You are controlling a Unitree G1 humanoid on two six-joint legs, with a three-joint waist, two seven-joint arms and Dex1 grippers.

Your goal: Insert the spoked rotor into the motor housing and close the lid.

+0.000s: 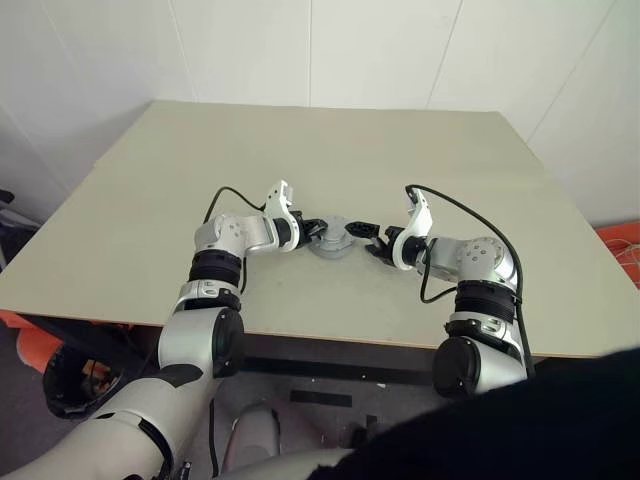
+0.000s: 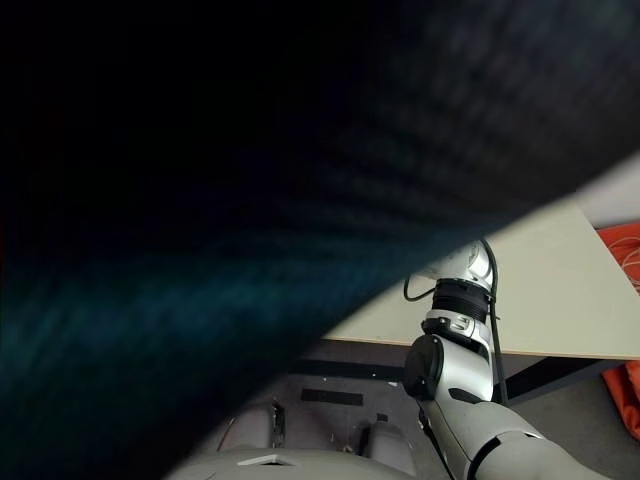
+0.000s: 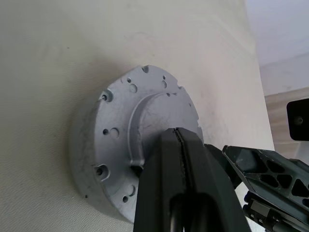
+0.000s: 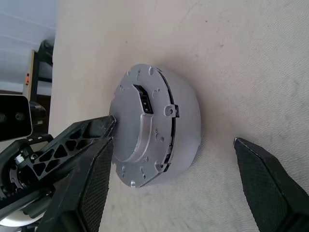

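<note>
The left gripper (image 1: 316,230), fingers pressed together with nothing between them, rests its tips against the top of the grey lid (image 3: 123,145), closed over the round assembly on the table (image 1: 150,200). The right gripper (image 4: 171,164) stands spread wide, its fingers (image 4: 263,179) flanking the lid.

A plain test room or robotics lab is suggested. A bare beige table (image 1: 300,150) is set against blank white wall panels (image 1: 380,50). Beside the table's right edge, something orange with loose cables (image 1: 622,250) is seen on the floor; under its near edge, a grey floor (image 2: 330,385).
</note>
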